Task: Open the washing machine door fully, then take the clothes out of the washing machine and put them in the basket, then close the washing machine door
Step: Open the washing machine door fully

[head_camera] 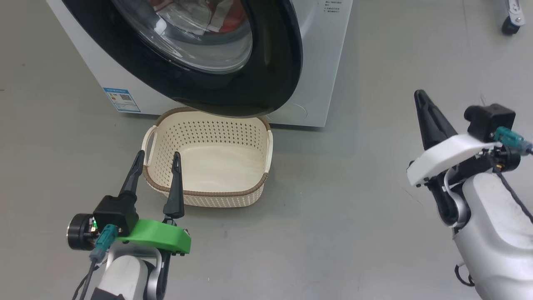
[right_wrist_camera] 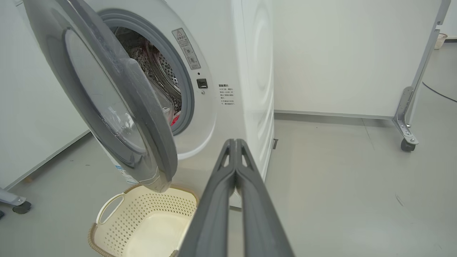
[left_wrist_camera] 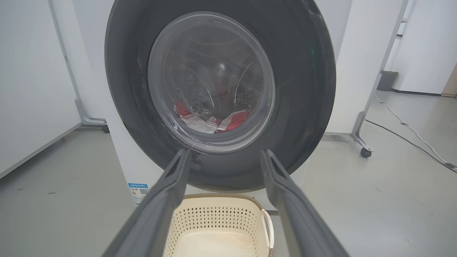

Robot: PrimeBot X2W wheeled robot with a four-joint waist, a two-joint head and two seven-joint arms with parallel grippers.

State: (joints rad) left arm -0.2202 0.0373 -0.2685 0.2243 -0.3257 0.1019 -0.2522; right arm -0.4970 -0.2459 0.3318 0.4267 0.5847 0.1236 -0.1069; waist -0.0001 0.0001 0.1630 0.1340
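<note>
The washing machine door (head_camera: 266, 71) with its black rim and glass bowl stands partly ajar from the white washing machine (head_camera: 320, 62), overhanging the basket's far rim. Red and white clothes (left_wrist_camera: 214, 119) lie in the drum, seen through the glass; a red scrap of the clothes (right_wrist_camera: 174, 119) shows in the gap. The cream basket (head_camera: 208, 160) sits empty on the floor below the door. My left gripper (head_camera: 157, 159) is open, its fingers over the basket's near-left corner, holding nothing. My right gripper (head_camera: 418, 95) hangs shut and empty at the right, away from the machine.
Grey floor spreads to the right of the washing machine. A blue sticker (head_camera: 122, 99) marks its lower front. A caster of a wheeled frame (head_camera: 509, 26) stands at the far right, and a cable (left_wrist_camera: 407, 137) runs across the floor there.
</note>
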